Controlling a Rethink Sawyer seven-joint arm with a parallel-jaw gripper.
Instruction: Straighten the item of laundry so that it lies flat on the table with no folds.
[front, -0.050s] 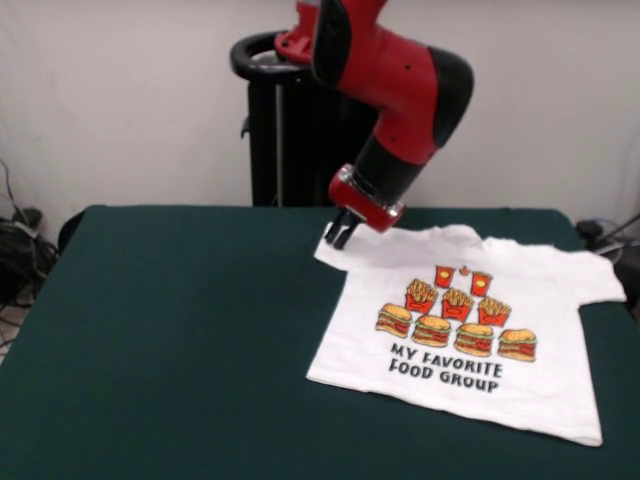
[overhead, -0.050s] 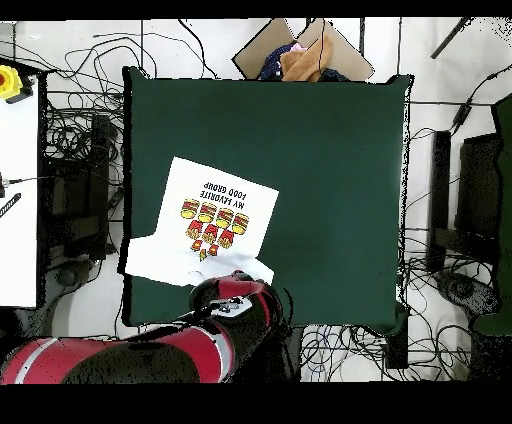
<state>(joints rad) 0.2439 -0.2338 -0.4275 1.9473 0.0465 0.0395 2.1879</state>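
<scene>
The T-shirt (front, -0.050s: 470, 335) lies on the green table (front, -0.050s: 170, 330), in the lower right of the front view. It is white, with burgers and fries printed on it and the words "MY FAVORITE FOOD GROUP" under them. The body of the shirt looks flat and spread out. One sleeve reaches to the right edge of the table. The other sleeve, at the shirt's upper left, sits right under the gripper (front, -0.050s: 339, 236).

The red and black arm (front, -0.050s: 400, 90) comes down from the top of the frame. The gripper's two dark fingers look close together at the sleeve's edge. I cannot tell if they pinch the cloth.

In the overhead view, the shirt (overhead, -0.050s: 210, 225) lies in the lower left part of the table (overhead, -0.050s: 330, 160), and the arm (overhead, -0.050s: 150, 350) covers its bottom edge.
</scene>
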